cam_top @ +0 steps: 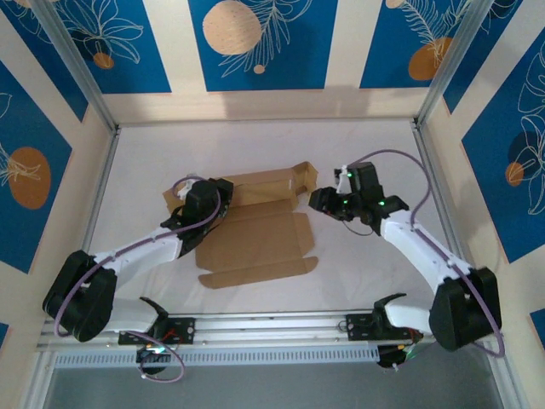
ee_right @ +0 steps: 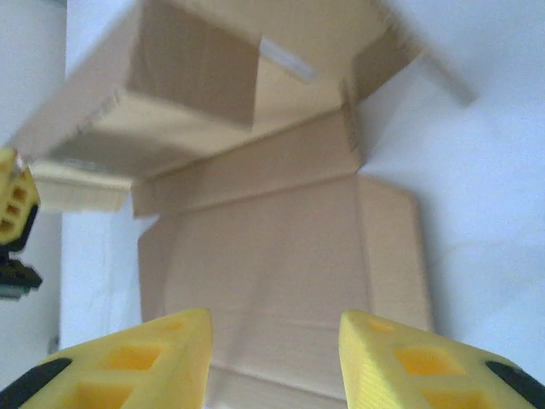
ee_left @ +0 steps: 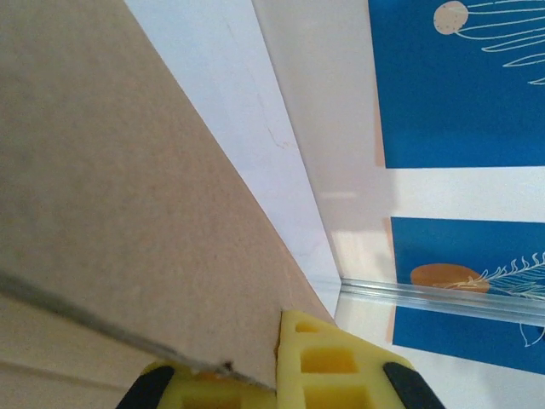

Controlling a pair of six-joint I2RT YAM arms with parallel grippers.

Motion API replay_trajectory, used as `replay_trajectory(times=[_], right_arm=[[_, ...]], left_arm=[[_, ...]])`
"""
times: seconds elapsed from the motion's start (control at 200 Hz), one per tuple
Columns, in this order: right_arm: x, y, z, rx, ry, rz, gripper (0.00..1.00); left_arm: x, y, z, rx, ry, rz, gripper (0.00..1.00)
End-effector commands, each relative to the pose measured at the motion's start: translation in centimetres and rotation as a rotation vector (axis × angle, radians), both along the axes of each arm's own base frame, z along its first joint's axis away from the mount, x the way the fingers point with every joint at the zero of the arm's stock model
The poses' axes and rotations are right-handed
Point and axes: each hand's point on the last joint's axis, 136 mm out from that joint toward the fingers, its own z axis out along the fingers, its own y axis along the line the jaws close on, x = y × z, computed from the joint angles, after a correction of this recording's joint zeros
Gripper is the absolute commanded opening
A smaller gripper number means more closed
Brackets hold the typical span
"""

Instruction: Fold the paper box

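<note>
Aluminium rail (cam_top: 272,325) along the near edge of the white tabletop (cam_top: 136,170); I count both arm bases mounted on it, and each arm reaches inward toward the middle.

Paper box (cam_top: 255,243): plain brown cardboard, one piece, lying at the centre of the tabletop between the two arms. I note the near portion lying flat, a wide panel with a narrow flap along its near edge and another on its right side. The far portion is raised off the surface into a long low wall with an end flap folded in at its right.

Left pincer (cam_top: 217,203): at the left end of the box, over the raised portion. From its wrist camera I see the left pincer (ee_left: 255,379) brought together on a sheet of the cardboard (ee_left: 111,213), whose edge runs down between the yellow fingers (ee_left: 341,362).

Right pincer (cam_top: 317,201): just off the box's right end, beside the raised wall. From its wrist camera I see the right pincer (ee_right: 274,349) with its yellow fingers (ee_right: 145,362) apart and nothing between them; the flat panel (ee_right: 272,247) lies beyond.

Back wall (cam_top: 255,43): cream panels alternating with blue ones printed with orange discs and white leaf outlines.
</note>
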Motion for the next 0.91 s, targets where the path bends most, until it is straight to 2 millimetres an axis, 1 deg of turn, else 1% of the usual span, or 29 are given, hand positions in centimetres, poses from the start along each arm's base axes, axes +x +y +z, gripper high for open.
replay_trajectory(times=[0.0,0.04,0.1,0.15,0.19,0.28,0.285,0.325,0.395,0.46,0.485,0.505,0.555,0.595,0.61,0.635,0.705,0.745,0.8,0.9], right_arm=[[1.5,-3.5,0.9,-0.197,-0.112,-0.038,0.45],[2.3,-3.9,1.4,-0.259,-0.184,-0.011,0.44],[3.5,-3.6,2.3,-0.365,-0.317,0.074,0.45],[4.4,-3.0,2.7,-0.456,-0.425,0.172,0.46],[5.0,-2.3,2.7,-0.497,-0.477,0.247,0.47],[5.6,-0.3,2.1,-0.497,-0.501,0.411,0.50],[5.6,-0.2,1.8,-0.495,-0.494,0.425,0.50],[5.9,0.4,1.4,-0.486,-0.485,0.465,0.51],[6.4,1.4,0.0,-0.478,-0.444,0.525,0.52],[7.4,1.5,-1.5,-0.524,-0.402,0.535,0.52],[7.9,1.4,-2.4,-0.546,-0.375,0.533,0.52],[8.2,1.3,-2.7,-0.555,-0.367,0.531,0.51],[8.8,1.3,-3.9,-0.576,-0.332,0.534,0.49],[9.2,1.3,-4.6,-0.587,-0.304,0.537,0.42],[9.3,1.4,-4.7,-0.587,-0.298,0.540,0.41],[9.3,1.6,-4.8,-0.581,-0.288,0.543,0.35],[9.2,2.5,-4.4,-0.529,-0.260,0.547,0.21],[9.2,2.7,-4.1,-0.508,-0.253,0.532,0.17],[9.3,2.9,-3.5,-0.488,-0.236,0.498,0.12],[9.5,2.5,-2.7,-0.470,-0.153,0.434,0.09]], left_arm=[[-0.9,0.2,-1.1,0.104,0.012,-0.040,0.00],[-0.9,0.3,-0.9,0.111,0.009,-0.038,0.00],[-1.0,0.5,-0.9,0.128,0.021,-0.036,0.00],[-1.0,0.6,-0.7,0.130,0.021,-0.034,0.00],[-1.0,0.4,-0.6,0.129,0.024,-0.038,0.00],[-0.8,0.0,-0.4,0.115,0.029,-0.048,0.00],[-0.7,0.0,-0.4,0.115,0.030,-0.048,0.00],[-0.7,-0.2,-0.3,0.108,0.032,-0.053,0.00],[-0.6,-0.4,-0.4,0.095,0.039,-0.056,0.00],[-0.5,-0.5,-0.6,0.091,0.042,-0.057,0.00],[-0.5,-0.5,-0.6,0.091,0.043,-0.058,0.00],[-0.5,-0.6,-0.6,0.091,0.045,-0.059,0.00],[-0.5,-0.5,-0.7,0.088,0.046,-0.059,0.00],[-0.5,-0.5,-0.8,0.087,0.049,-0.056,0.00],[-0.5,-0.5,-0.8,0.088,0.050,-0.057,0.00],[-0.5,-0.4,-0.7,0.086,0.049,-0.056,0.00],[-0.5,-0.3,-0.8,0.087,0.052,-0.054,0.00],[-0.4,-0.2,-0.7,0.086,0.052,-0.051,0.00],[-0.4,-0.1,-0.8,0.088,0.052,-0.048,0.00],[-0.3,-0.1,-0.8,0.090,0.054,-0.045,0.00]])
